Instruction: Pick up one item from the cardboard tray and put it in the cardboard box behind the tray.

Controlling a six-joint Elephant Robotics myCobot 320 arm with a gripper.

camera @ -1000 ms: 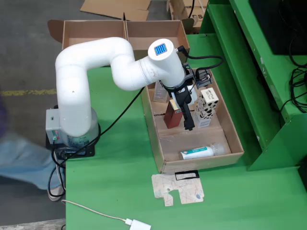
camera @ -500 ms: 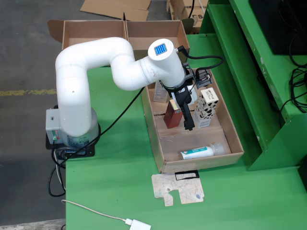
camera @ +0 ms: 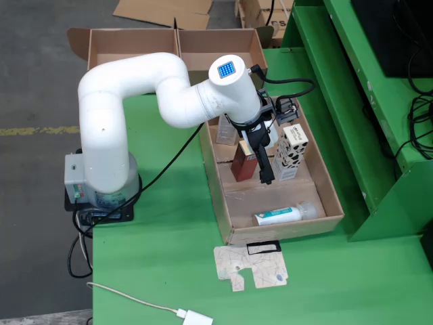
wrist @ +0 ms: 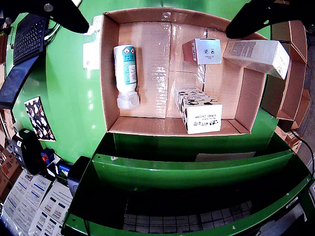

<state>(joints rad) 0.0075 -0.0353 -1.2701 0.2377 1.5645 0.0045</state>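
Note:
The cardboard tray (camera: 223, 203) lies on the green table and holds a white and teal bottle (camera: 281, 215) lying flat, a dark red box (camera: 243, 164), a black-and-white patterned box (camera: 292, 150) and a white box (camera: 226, 132). My gripper (camera: 262, 169) hangs open and empty over the tray's middle, above the red box. In the wrist view the two black fingers (wrist: 69, 14) stand wide apart at the top corners, with the bottle (wrist: 125, 73), red box (wrist: 202, 50), patterned box (wrist: 199, 108) and white box (wrist: 256, 56) below. The cardboard box (camera: 135, 44) stands behind the tray.
A green shelf frame (camera: 352, 101) runs close along the tray's right side. A flat cardboard scrap (camera: 250, 267) lies in front of the tray. A white cable and plug (camera: 193, 317) lie at the front edge. The arm's base (camera: 101, 183) stands to the left.

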